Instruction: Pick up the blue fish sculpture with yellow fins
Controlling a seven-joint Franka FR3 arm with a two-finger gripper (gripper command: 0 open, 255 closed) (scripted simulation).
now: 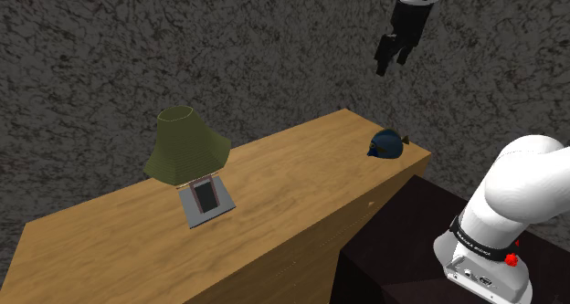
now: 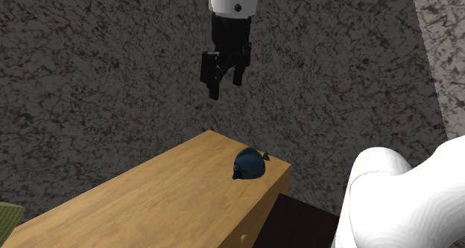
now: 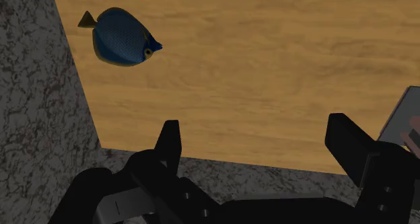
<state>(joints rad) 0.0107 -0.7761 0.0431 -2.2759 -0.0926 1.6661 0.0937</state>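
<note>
Presently we find the gripper [image 1: 391, 65] [image 2: 225, 88] [image 3: 259, 145] hanging high over one end of the wooden bench [image 1: 283, 179] [image 2: 164, 202] [image 3: 269, 75], with clear air beneath it. Its fingers [image 3: 169, 143] stand wide apart, and nothing lies between them.

The blue fish sculpture [image 1: 387, 145] [image 2: 250, 164] [image 3: 124, 38] rests on the bench top close to the corner at the shoulder view's right, near the dark stand [image 1: 411, 229]. It is touched by nothing. In the wrist view we see its broad blue side, rimmed in yellow, with a dull yellow tail pointing towards the bench's end. It sits off to one side of the fingers and well apart from them.

Further along the bench, towards the shoulder view's left, we note an olive-green lampshade [image 1: 185, 145]. Just beneath it the lamp's frame-like stem stands on its grey base.

A rough grey speckled wall [image 1: 137, 56] [image 2: 89, 75] rises behind the bench.
</note>
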